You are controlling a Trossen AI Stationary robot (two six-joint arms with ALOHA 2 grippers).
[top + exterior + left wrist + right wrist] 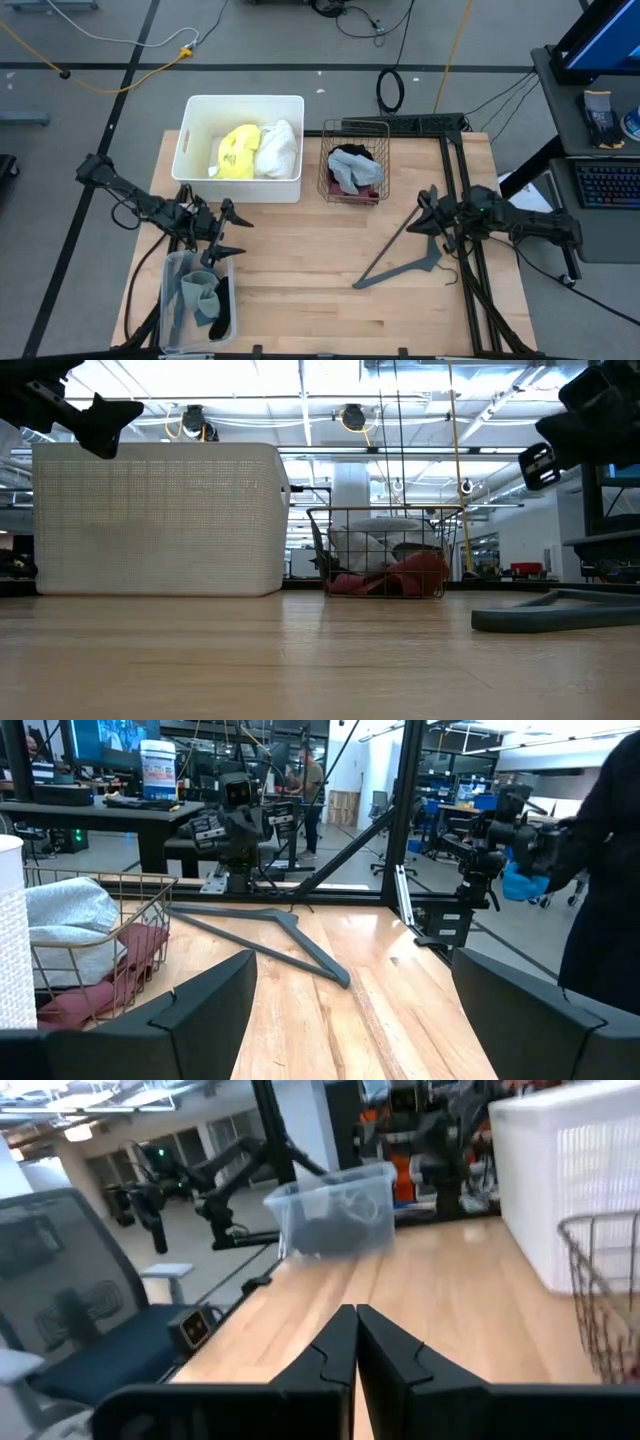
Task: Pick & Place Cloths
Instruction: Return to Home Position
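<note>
Cloths (238, 152) are all contained: yellow and white in the white bin (245, 98), the rest in the wire basket (356, 122) and clear bin (168, 300). Sorting appears complete. Left gripper (243, 236) is spread wide, empty, beside the clear bin. Right gripper (355, 1312) has fingers pressed together, empty.

No legible text, no readable labels, brands, numbers or signs

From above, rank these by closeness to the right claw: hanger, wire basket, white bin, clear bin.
1. Hanger, right beside the right gripper.
2. Wire basket, mid-table.
3. White bin, left of the basket.
4. Clear bin, under the left arm.
</note>
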